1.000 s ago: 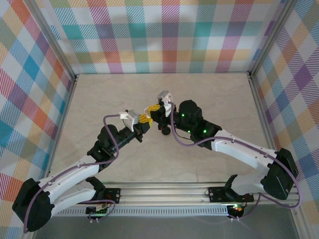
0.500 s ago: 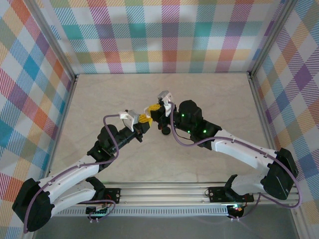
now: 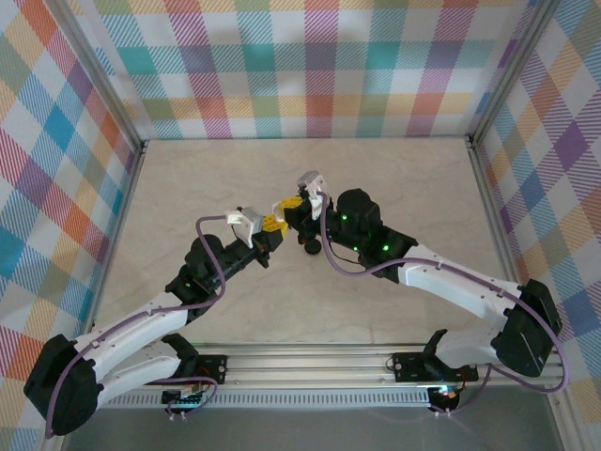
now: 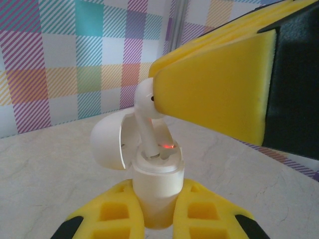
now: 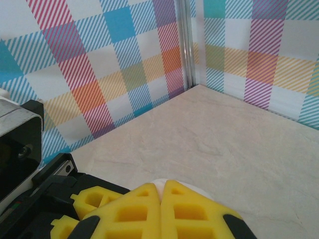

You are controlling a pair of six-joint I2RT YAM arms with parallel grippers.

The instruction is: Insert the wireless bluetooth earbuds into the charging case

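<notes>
Open tabletop point(image 3: 404, 178) stretches on all sides out to the plaid walls point(image 3: 310, 75). Both arms meet near its middle, well away from every edge. There the left fingers point(image 4: 124, 206) are clamped on the base of a white charging case point(image 4: 157, 179). The case stands upright with its rounded lid point(image 4: 107, 142) swung open to the left (a small red light point(image 4: 168, 146) glows at the opening). The right fingers point(image 5: 149, 204) are pressed together on a white earbud point(image 4: 144, 102), whose stem points down into the case's open top.
</notes>
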